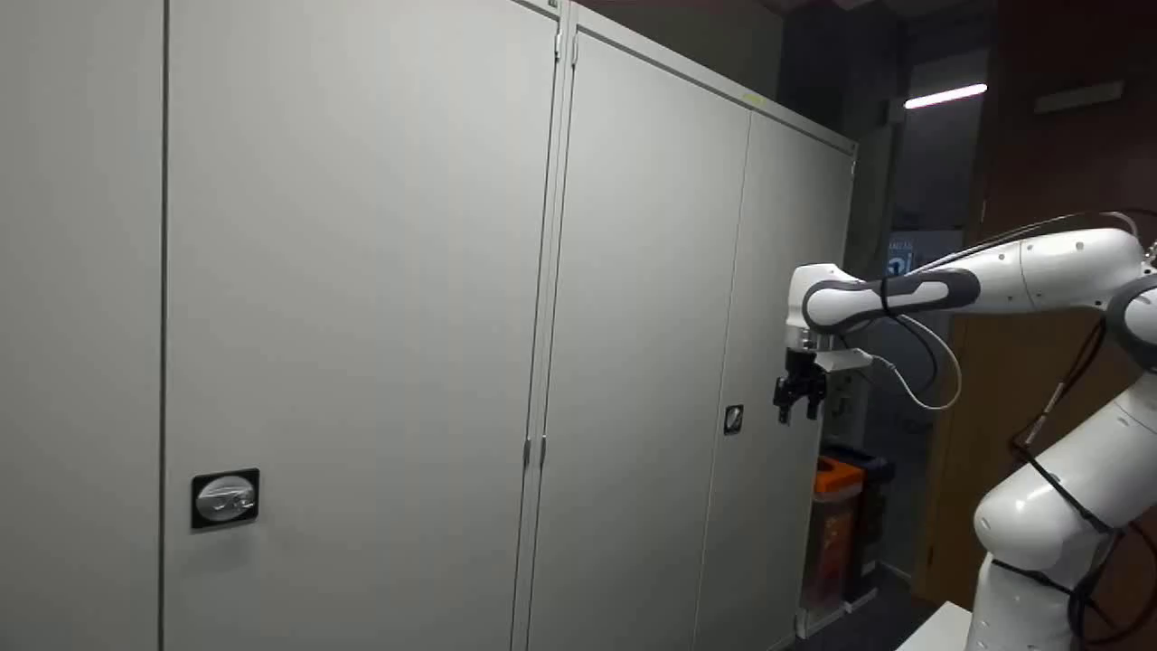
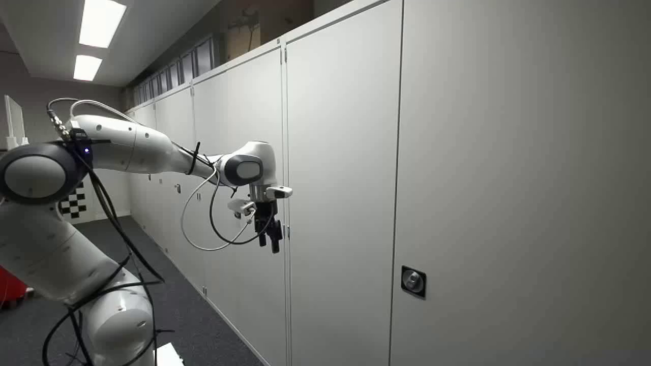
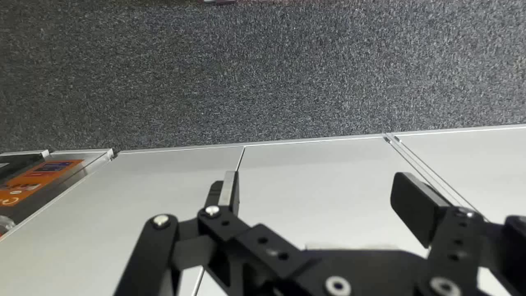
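Observation:
My black gripper points straight down in front of a row of tall grey-white cabinets. In both exterior views its two fingers stand apart. The wrist view shows the gripper wide open, with nothing between its pads. Behind it lies a pale cabinet door, seen from above with a thin seam to the left. A round silver door handle on a black plate appears just left of the gripper in an exterior view. Another view has a handle lower and to the right of the gripper. No contact is visible.
A second handle is on a nearer cabinet. Past the cabinet's end stands an orange-topped bin. Grey carpet runs along the cabinets' foot. Loose cables hang from the arm. Metal boxes line the cabinet tops.

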{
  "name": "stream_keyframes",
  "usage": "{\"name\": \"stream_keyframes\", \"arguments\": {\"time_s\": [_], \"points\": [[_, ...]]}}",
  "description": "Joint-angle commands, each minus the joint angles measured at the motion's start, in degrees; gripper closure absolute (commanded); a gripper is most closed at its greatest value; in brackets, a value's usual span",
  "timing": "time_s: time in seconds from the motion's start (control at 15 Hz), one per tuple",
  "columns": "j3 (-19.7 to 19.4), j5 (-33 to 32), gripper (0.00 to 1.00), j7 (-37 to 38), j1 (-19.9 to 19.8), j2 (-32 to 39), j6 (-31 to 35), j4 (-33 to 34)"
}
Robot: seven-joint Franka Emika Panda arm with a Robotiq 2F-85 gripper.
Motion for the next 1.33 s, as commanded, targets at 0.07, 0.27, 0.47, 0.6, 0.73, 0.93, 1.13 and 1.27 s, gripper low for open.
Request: {"name": "stream_keyframes", "arguments": {"time_s": [0.07,0.27,0.47,0.6,0.73,0.93,1.13,1.27], "points": [[-0.25,-0.13,0.00,0.10,0.29,0.04,-0.17,0.14],[-0.25,-0.13,0.00,0.10,0.29,0.02,-0.17,0.14],[-0.17,-0.35,0.00,-0.41,0.42,0.32,-1.35,0.77],[-0.23,-0.83,0.00,-0.32,0.21,-0.03,0.03,0.22],[-0.82,-1.05,0.00,-0.65,-0.19,-0.17,0.80,-0.54],[-2.97,-1.78,0.00,-1.89,-1.46,-0.56,3.48,-2.91],[-5.74,-2.92,0.00,-2.49,-3.67,-0.27,6.03,-4.22],[-7.80,-3.11,0.00,-2.55,-5.45,0.20,7.85,-4.76]]}}
